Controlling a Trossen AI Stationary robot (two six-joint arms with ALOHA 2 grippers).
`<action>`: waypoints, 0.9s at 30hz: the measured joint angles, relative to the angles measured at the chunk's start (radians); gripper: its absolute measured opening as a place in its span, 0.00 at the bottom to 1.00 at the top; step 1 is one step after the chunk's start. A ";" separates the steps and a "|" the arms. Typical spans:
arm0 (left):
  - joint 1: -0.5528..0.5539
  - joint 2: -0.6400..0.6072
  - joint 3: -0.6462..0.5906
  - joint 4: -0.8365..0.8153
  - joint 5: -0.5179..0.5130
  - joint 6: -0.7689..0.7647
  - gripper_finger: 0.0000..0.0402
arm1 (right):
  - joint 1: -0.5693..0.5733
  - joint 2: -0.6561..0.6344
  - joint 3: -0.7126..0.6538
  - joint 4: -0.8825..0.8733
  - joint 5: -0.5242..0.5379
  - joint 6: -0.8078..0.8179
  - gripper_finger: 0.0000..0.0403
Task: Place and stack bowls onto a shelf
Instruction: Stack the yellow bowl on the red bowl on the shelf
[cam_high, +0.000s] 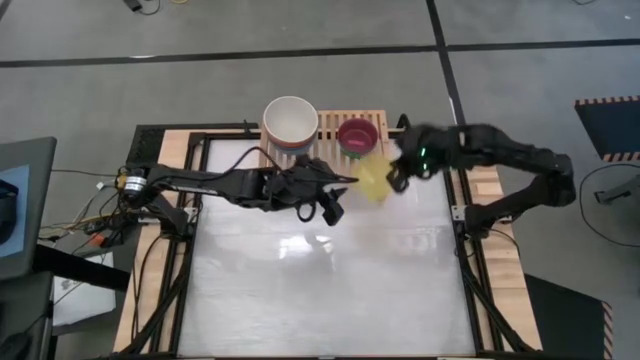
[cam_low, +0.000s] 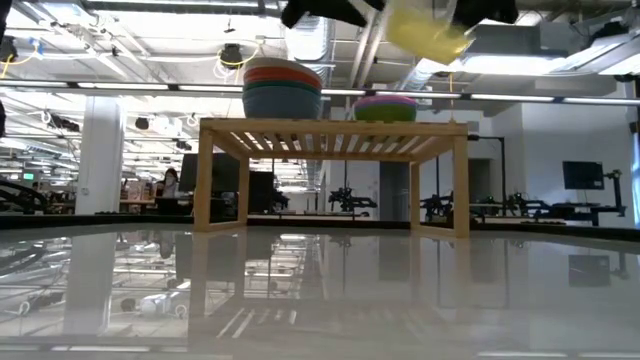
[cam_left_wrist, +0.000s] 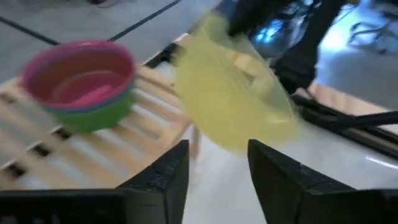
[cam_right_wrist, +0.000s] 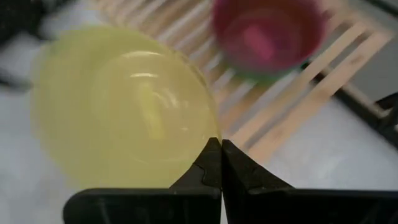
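The yellow bowl (cam_high: 372, 180) hangs in the air just in front of the light-wood shelf (cam_high: 330, 118), held by my right gripper (cam_high: 393, 178), which is shut on it. In the low view the yellow bowl (cam_low: 425, 30) is higher than the shelf top (cam_low: 330, 128). On the shelf's slats rest a stack of large bowls with the cream white one (cam_high: 290, 122) on top, and a small stack topped by the magenta bowl (cam_high: 357, 135). My left gripper (cam_high: 328, 205) is open, close to the yellow bowl on its left, touching nothing. My right gripper (cam_right_wrist: 221, 163) pinches the yellow bowl's rim (cam_right_wrist: 207, 132) between its two fingers, on the side of the bowl toward the table's right. The bowl (cam_right_wrist: 124, 106) is lifted clear of table and shelf and sits tilted in the hold.
In the left wrist view the magenta bowl (cam_left_wrist: 81, 71) sits nested on a lime green one (cam_left_wrist: 93, 115). The shelf's right part (cam_right_wrist: 323, 81) shows bare slats beside the small stack. The glossy table (cam_high: 330, 290) stretches toward the near edge inside a black frame (cam_high: 470, 250).
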 joint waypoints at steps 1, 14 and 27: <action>0.000 -0.012 0.000 -0.029 -0.016 0.000 0.38 | -0.038 -0.008 0.000 0.027 0.002 -0.013 0.04; -0.008 -0.170 0.000 -0.314 -0.191 -0.138 0.41 | -0.517 0.118 0.000 0.295 -0.220 -0.190 0.04; -0.048 -0.173 -0.001 -0.366 -0.276 -0.149 0.41 | -0.561 0.178 0.000 0.319 -0.325 -0.191 0.25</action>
